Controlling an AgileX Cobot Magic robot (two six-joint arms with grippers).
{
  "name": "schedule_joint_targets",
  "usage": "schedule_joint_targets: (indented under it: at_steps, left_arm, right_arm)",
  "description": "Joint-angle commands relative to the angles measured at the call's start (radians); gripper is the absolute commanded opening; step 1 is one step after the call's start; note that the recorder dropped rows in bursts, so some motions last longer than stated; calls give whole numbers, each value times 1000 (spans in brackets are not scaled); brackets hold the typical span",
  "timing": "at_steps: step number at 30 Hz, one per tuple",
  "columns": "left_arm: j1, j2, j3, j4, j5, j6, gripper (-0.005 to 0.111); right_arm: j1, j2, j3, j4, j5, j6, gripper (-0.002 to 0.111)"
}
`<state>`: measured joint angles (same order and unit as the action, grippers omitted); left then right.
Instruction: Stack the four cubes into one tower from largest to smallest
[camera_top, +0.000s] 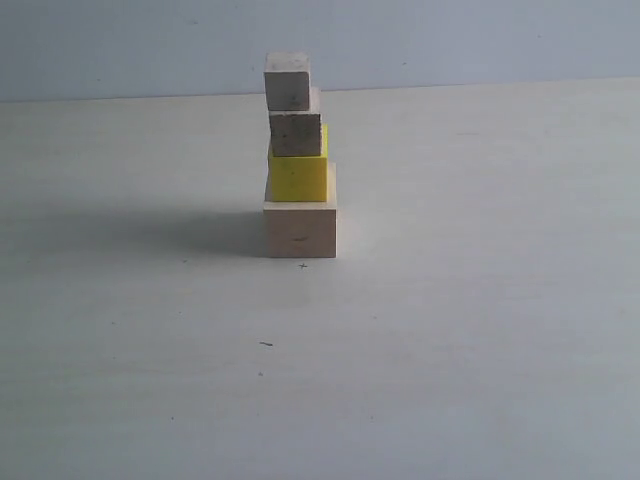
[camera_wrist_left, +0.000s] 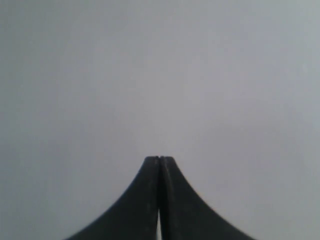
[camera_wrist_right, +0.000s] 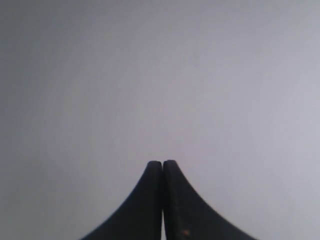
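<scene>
Base cube, third cube and top cube look like matt pale wood; yellow cube looks smooth; worktop is matt.

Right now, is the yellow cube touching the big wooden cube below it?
Touching. The exterior view shows the yellow cube resting directly on the big wooden cube, with no gap visible where their faces meet.

text: none readable | labels/brands: none | numbers/signs: none (faint specks on the table, not characters)
</scene>
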<state>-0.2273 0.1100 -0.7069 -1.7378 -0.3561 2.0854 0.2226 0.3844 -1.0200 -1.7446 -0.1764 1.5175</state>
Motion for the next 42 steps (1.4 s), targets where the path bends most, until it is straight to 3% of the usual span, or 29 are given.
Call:
schedule_joint_targets:
  at_steps: [1, 15, 20, 42]
  left_arm:
    - [-5, -63, -6, -7, -22, 4, 0]
    - [-5, -110, 147, -7, 14, -118, 0]
    - [-5, -110, 159, -7, 10, -127, 0]
    - [-5, -110, 159, -7, 5, -129, 0]
  right_arm:
    - [3, -61, 24, 0, -32, 1, 0]
    - [3, -264, 237, 0, -31, 118, 0]
    - [3, -313, 245, 0, -31, 234, 0]
    - [3, -325, 245, 0, -35, 236, 0]
